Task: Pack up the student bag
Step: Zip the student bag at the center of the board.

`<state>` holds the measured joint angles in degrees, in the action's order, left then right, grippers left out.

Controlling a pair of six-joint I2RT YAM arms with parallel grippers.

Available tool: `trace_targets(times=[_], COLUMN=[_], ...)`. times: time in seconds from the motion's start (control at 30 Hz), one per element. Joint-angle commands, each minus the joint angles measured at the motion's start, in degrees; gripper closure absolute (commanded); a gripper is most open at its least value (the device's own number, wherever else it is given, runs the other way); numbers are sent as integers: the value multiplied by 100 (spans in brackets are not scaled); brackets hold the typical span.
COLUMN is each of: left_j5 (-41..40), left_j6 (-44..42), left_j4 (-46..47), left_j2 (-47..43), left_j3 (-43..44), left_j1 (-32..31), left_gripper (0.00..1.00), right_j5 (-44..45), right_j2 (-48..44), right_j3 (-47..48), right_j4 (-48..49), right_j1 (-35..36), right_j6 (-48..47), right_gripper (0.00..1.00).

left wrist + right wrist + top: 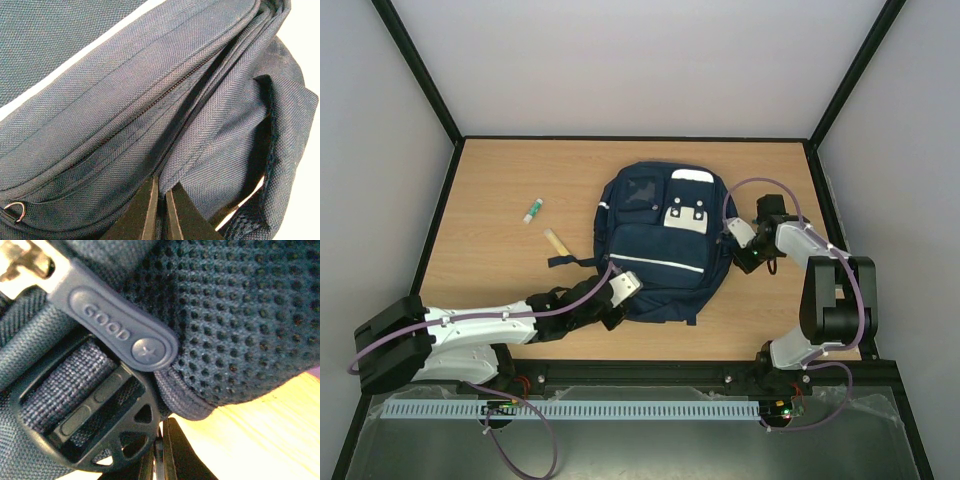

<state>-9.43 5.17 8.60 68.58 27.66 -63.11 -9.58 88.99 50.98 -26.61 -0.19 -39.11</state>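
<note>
The student bag (660, 245), navy with white stripes and a white-grey patch, lies flat in the middle of the table. My left gripper (622, 290) is at its near-left edge. In the left wrist view the gripper (163, 192) is shut on a fold of the bag's fabric (210, 130) beside a closed zip. My right gripper (744, 250) is at the bag's right edge. In the right wrist view the gripper (161, 440) is shut, with its tips under a black strap buckle (95, 425) and the mesh panel's seam. A grey zip puller (120, 330) marked GOOD lies above it, outside the jaws.
A small glue stick (533, 209) and a short tan object (557, 241) lie on the wooden table (500, 180) left of the bag. A dark strap (570, 261) trails from the bag's left side. Black frame rails edge the table.
</note>
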Motion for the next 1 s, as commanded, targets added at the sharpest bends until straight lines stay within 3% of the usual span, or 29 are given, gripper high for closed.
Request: trace_targets(times=[0.0, 0.1, 0.2, 0.37, 0.5, 0.53, 0.57, 0.6, 0.63, 0.67, 0.7, 0.8, 0.97], left_j5=[-270, -233, -103, -52, -393, -631, -901, -1129, -1333, -1352, -1271, -1035, -1489], left_j6=[155, 195, 309, 843, 958, 1042, 1217, 1474, 1756, 1935, 2044, 2235, 1529], left_j4=[-87, -88, -116, -420, -946, -1044, -1123, -1207, -1348, -1487, -1616, -2120, -2275], left_j2=[-81, -81, -63, -187, -458, -547, -669, -756, -814, -834, -821, -565, -337], left_j3=[-76, -67, -9, 381, 890, 973, 1055, 1131, 1249, 1389, 1530, 2051, 2519], left_j1=[-23, -35, -70, -132, -167, -166, -166, -119, -38, 111, 277, 875, 1104], left_gripper=[98, 98, 92, 51, 32, 23, 7, 2, 1, 1, 1, 1, 1], right_j5=[189, -25, -228, -221, -468, -575, -704, -808, -919, -945, -934, -927, -745], right_j2=[62, 13, -257, -1073, -1871, -2081, -2272, -2469, -2664, -2846, -3116, -3647, -3710], right_j3=[121, 85, 53, -127, -81, -49, 5, 49, 69, 64, 52, -148, -220], right_j4=[494, 401, 172, -282, -806, -945, -1072, -1229, -1303, -1322, -1303, -1132, -869], right_j1=[-148, -148, -148, -148, -148, -148, -148, -148, -148, -141, -140, -140, -140], right_j6=[257, 326, 436, 404, 458, 488, 524, 565, 649, 751, 881, 1100, 1361], right_gripper=[97, 93, 80, 57, 49, 48, 46, 44, 33, 7, 1, 0, 0])
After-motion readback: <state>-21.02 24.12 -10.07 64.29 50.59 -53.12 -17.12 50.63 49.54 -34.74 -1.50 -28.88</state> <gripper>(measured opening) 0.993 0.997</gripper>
